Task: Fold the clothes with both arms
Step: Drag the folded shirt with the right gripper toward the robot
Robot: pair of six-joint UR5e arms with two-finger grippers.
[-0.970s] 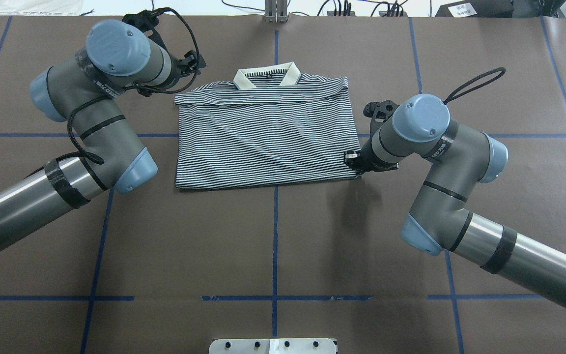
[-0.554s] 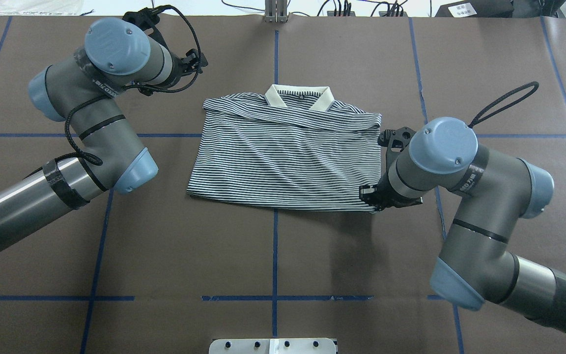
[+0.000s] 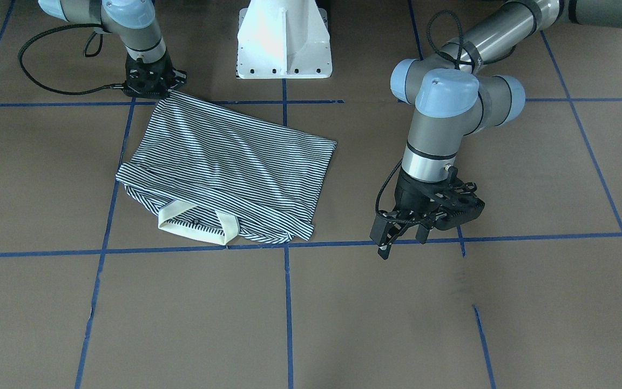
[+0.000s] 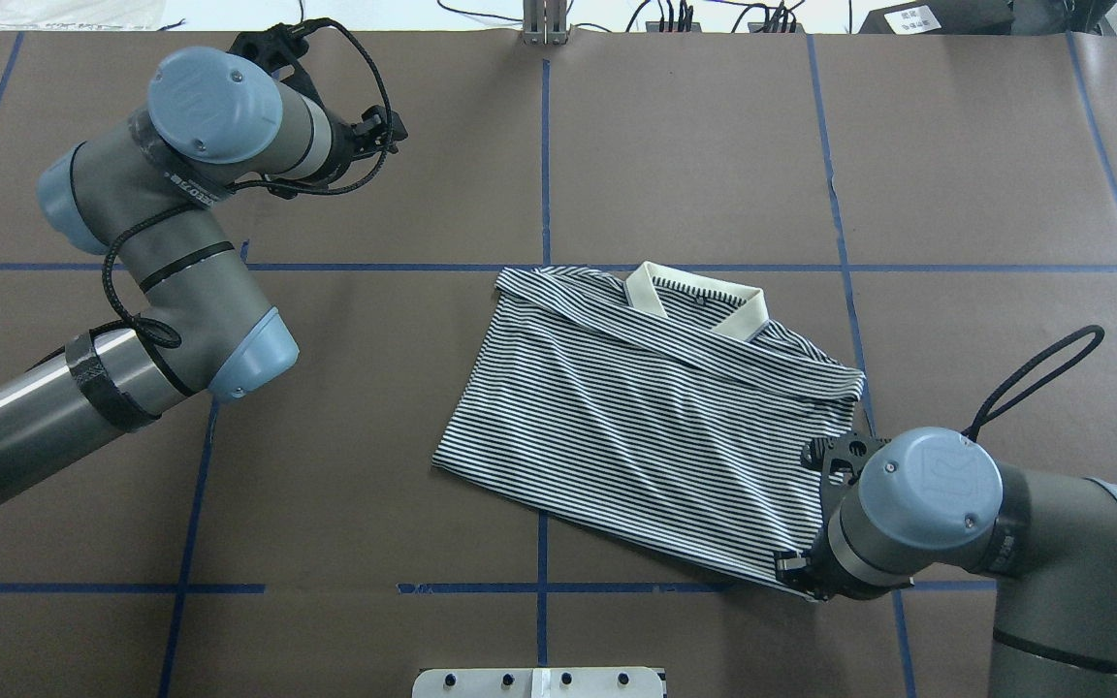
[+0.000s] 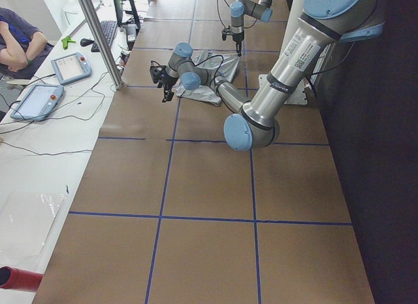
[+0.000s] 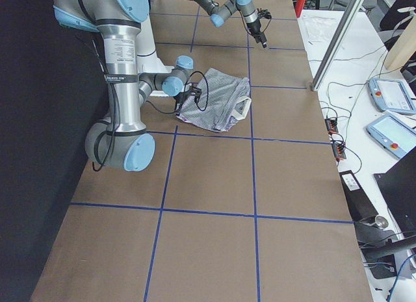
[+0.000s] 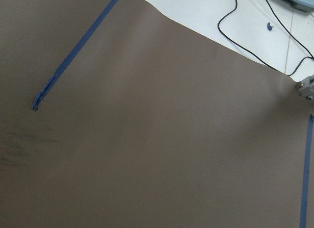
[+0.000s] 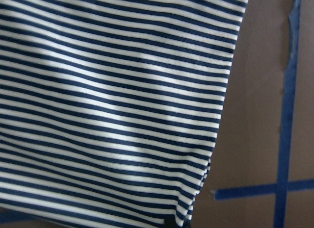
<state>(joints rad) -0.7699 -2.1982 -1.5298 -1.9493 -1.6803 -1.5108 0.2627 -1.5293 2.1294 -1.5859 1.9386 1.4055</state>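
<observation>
Our right gripper [image 4: 793, 573] pinches the near hem corner of the folded striped polo shirt [image 4: 655, 417], which lies skewed on the brown table [image 4: 714, 145], collar on the far side. We judge it best to drag low and slowly so the layers don't slip, then release flat. Our left gripper [image 3: 401, 243] hangs spread and empty, well apart

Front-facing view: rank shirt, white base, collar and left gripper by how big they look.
1. shirt
2. white base, though the top edge cuts it off
3. left gripper
4. collar
</observation>
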